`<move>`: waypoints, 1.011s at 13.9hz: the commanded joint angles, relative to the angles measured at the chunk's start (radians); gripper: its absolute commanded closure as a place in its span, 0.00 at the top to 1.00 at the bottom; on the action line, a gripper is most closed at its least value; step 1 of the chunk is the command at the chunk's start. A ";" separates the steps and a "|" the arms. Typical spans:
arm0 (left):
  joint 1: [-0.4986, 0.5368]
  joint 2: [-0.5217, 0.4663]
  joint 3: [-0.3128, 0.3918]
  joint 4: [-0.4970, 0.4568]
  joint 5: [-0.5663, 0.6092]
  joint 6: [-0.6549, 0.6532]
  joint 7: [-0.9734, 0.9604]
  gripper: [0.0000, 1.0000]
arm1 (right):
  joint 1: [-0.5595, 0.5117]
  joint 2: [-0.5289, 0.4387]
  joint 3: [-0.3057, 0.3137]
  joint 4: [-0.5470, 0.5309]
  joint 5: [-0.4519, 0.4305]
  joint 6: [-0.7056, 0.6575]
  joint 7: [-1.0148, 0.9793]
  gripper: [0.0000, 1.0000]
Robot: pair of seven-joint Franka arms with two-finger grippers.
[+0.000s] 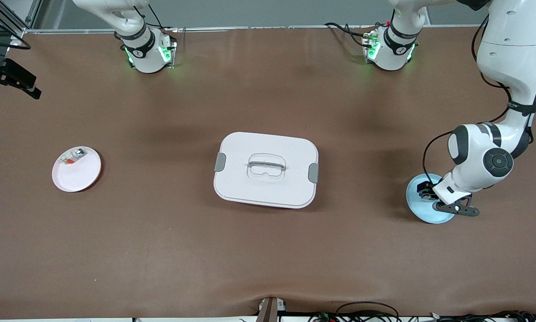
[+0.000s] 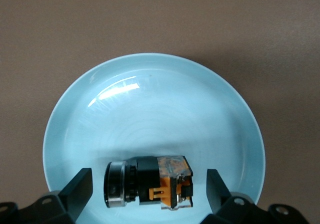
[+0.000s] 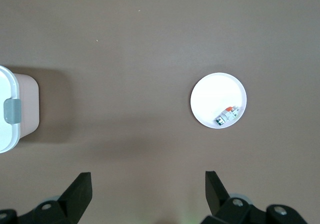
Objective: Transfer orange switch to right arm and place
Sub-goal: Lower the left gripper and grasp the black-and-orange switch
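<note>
The orange switch [image 2: 150, 181], a small black block with an orange face and a silver ring at one end, lies on its side on the light blue plate [image 2: 150, 109] at the left arm's end of the table. My left gripper [image 2: 148, 184] is low over this plate [image 1: 419, 209], open, with one finger on each side of the switch and not touching it. My right gripper [image 3: 148, 194] is open and empty, high above bare table. It is at the left edge of the front view.
A white lidded box [image 1: 266, 169] with grey clips stands mid-table. A white plate [image 1: 82, 176] at the right arm's end holds a white-grey small part [image 1: 73, 157] with a red-orange bit. The plate also shows in the right wrist view [image 3: 215, 92].
</note>
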 commanded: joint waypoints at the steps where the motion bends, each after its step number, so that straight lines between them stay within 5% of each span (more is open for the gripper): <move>1: -0.002 0.018 0.002 0.007 0.018 0.014 -0.017 1.00 | 0.003 -0.020 -0.004 -0.018 -0.003 0.005 -0.003 1.00; 9: 0.004 0.032 0.002 0.003 0.018 0.014 -0.016 1.00 | 0.001 -0.020 -0.005 -0.018 -0.003 0.007 -0.003 1.00; 14: 0.005 0.021 0.002 0.000 0.018 0.010 -0.017 0.26 | 0.001 -0.020 -0.005 -0.018 -0.003 0.007 -0.003 1.00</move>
